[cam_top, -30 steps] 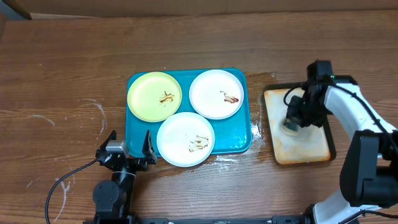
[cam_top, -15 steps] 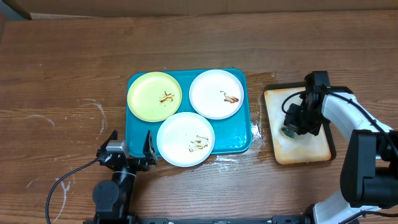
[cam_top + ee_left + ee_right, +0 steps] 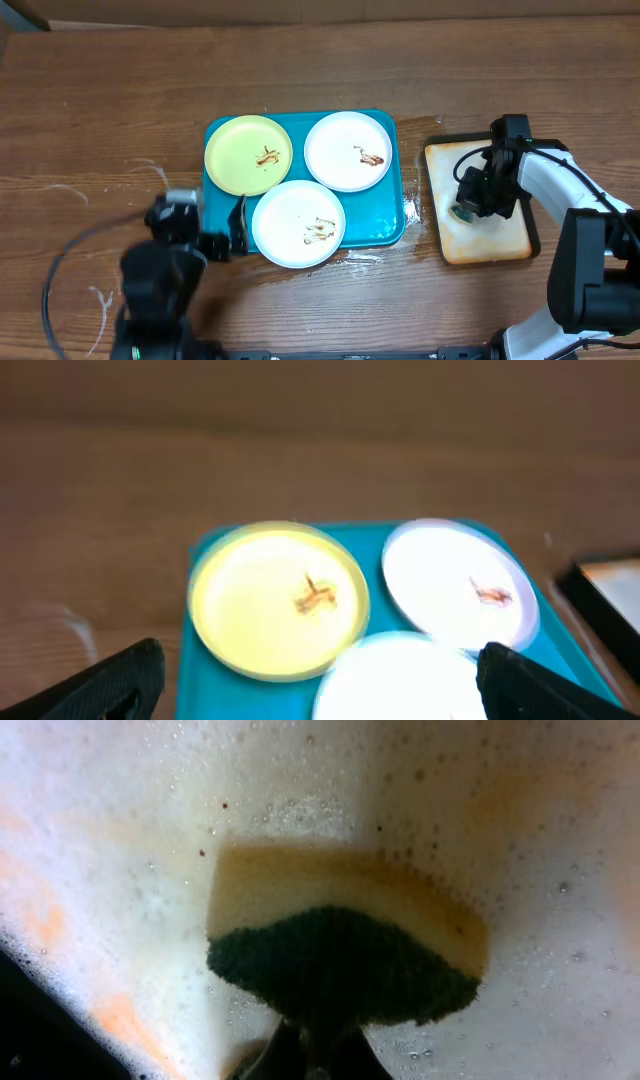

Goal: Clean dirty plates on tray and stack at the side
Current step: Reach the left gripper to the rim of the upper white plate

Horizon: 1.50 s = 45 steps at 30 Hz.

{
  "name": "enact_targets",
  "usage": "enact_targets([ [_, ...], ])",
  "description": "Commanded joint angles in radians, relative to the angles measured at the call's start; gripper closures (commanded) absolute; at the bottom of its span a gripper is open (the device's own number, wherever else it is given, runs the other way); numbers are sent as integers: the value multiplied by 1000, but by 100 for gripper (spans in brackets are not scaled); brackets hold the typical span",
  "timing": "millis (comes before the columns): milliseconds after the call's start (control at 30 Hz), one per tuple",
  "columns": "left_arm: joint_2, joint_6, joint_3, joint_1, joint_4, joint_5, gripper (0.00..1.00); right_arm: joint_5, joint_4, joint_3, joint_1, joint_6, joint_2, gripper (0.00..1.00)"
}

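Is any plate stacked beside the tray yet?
No: the yellow-green plate, upper white plate and lower white plate all lie on the teal tray.

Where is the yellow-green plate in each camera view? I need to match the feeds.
Overhead: yellow-green plate, upper left of the teal tray.
Left wrist: left of centre, blurred.
Right wrist: not in it; only the sponge shows.
Shared landmark: the teal tray, in overhead and left wrist.

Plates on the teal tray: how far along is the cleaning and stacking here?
Done: nothing; the yellow-green plate, the far white plate and the near white plate all lie smeared on the teal tray. In hand: the right gripper is shut on a sponge in the foamy small tray; the left gripper hangs open by the near white plate. Left: wiping all three, stacking.
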Motion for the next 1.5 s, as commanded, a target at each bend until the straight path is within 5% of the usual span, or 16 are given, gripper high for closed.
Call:
enact_targets([
  [0, 268, -10, 191, -2, -86, 222, 0, -25, -4, -15, 3, -14, -3, 96],
  [133, 501, -14, 333, -2, -172, 526, 0, -27, -11, -15, 3, -17, -3, 96],
  [333, 796, -52, 356, -6, -134, 758, 0, -27, -17, -10, 3, -18, -3, 96],
  [433, 896, -80, 396, -21, -200, 663, 0, -27, -38, 12, 3, -22, -3, 96],
  [733, 1053, -122, 816, -225, -537, 32, 0, -24, -93, 82, 3, -43, -3, 96],
  [833, 1078, -115, 940, -282, -550, -83, 21, -24, -96, 82, 3, -44, -3, 96],
  [867, 1105, -100, 999, -303, -553, -109, 4, -24, -99, 82, 3, -44, -3, 96],
  [933, 1143, -93, 1040, -308, -557, -107, 2, -24, -100, 82, 3, -48, -3, 96],
  [1033, 1223, -109, 1074, -308, -559, -98, 38, -24, -100, 82, 3, -51, -3, 96],
  [1100, 1275, -108, 1093, -308, -570, -78, 36, -24, -100, 82, 3, -59, -3, 96],
  [1200, 1368, -108, 1129, -308, -583, -58, 51, -24, -100, 82, 3, -70, -3, 96],
  [1400, 1507, -108, 1213, -309, -605, -20, 44, -24, -105, 82, 3, -71, -3, 96],
  [1467, 1529, -108, 1224, -309, -600, -12, 34, -24, -108, 82, 3, -70, -3, 96],
])
